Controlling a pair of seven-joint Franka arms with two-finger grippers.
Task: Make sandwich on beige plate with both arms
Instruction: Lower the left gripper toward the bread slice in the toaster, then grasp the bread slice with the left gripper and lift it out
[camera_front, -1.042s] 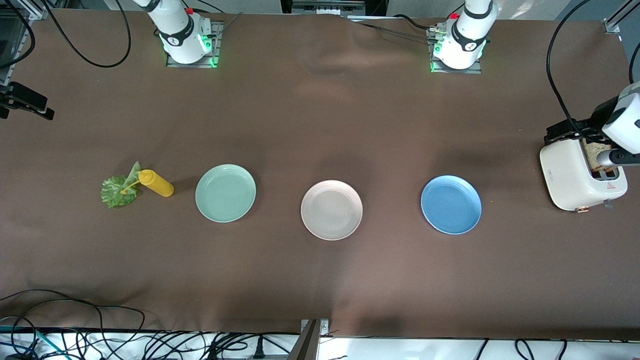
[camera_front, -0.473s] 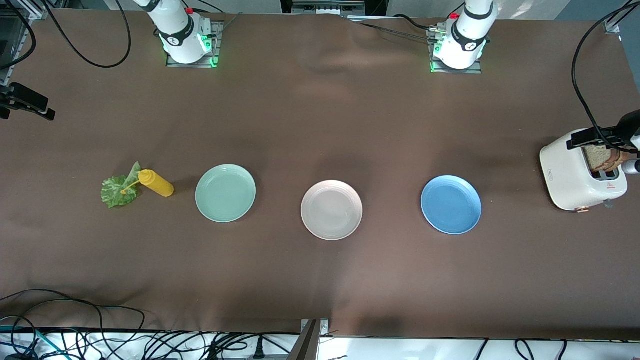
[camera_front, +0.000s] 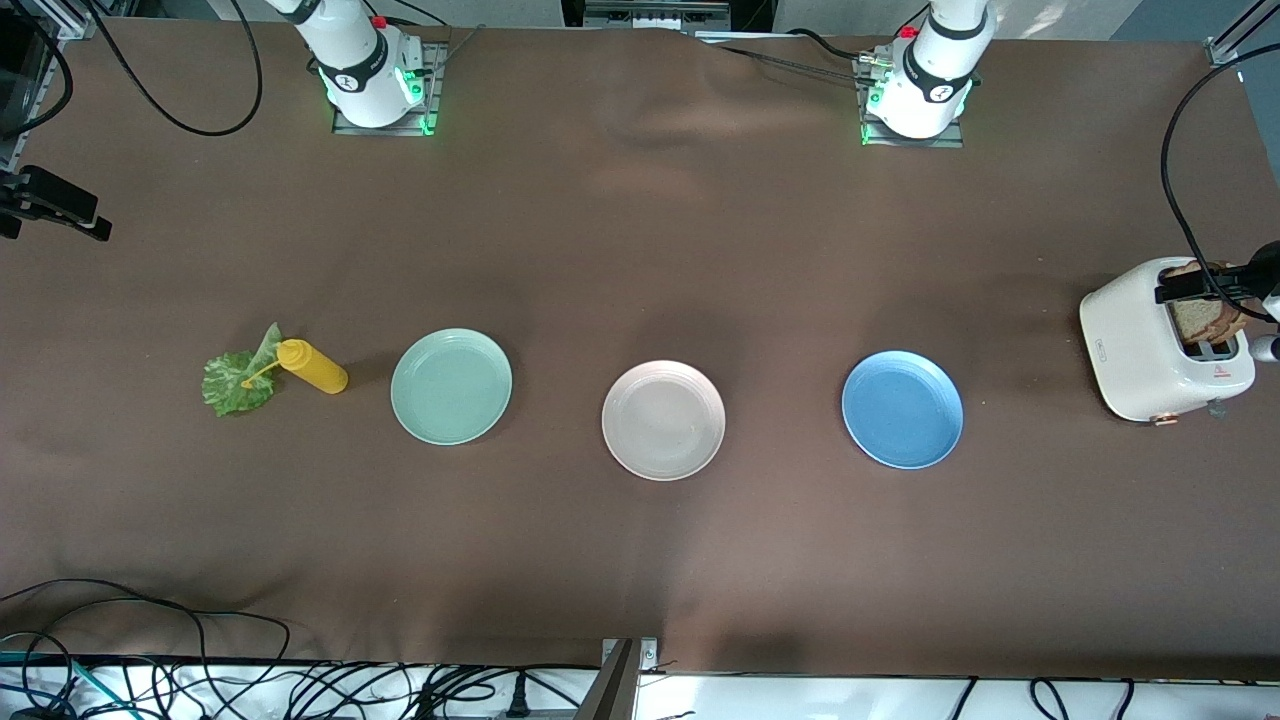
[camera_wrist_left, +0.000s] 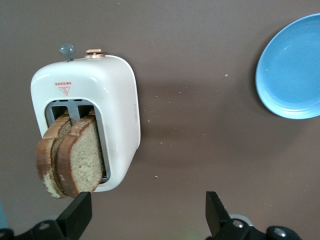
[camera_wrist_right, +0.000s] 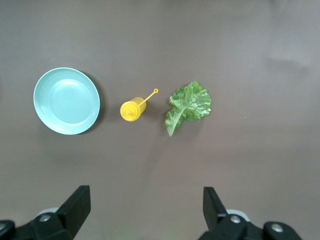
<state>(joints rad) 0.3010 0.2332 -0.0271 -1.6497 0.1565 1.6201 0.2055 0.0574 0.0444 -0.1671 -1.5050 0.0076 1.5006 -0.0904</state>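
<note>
The counter is smooth and brown with a faint sheen. On it, the beige plate (camera_front: 663, 420) looks smooth and faintly glossy, as do the mint green plate (camera_front: 451, 385) and blue plate (camera_front: 902, 408) beside it. The toaster (camera_wrist_left: 107, 115) has a glossy cream shell holding rough, grainy brown bread (camera_wrist_left: 80, 162); the lettuce leaf (camera_wrist_right: 188, 106) is ruffled, the yellow bottle (camera_wrist_right: 132, 109) smooth plastic.

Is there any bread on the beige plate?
No, the beige plate is bare; both bread slices stand in the toaster.
</note>
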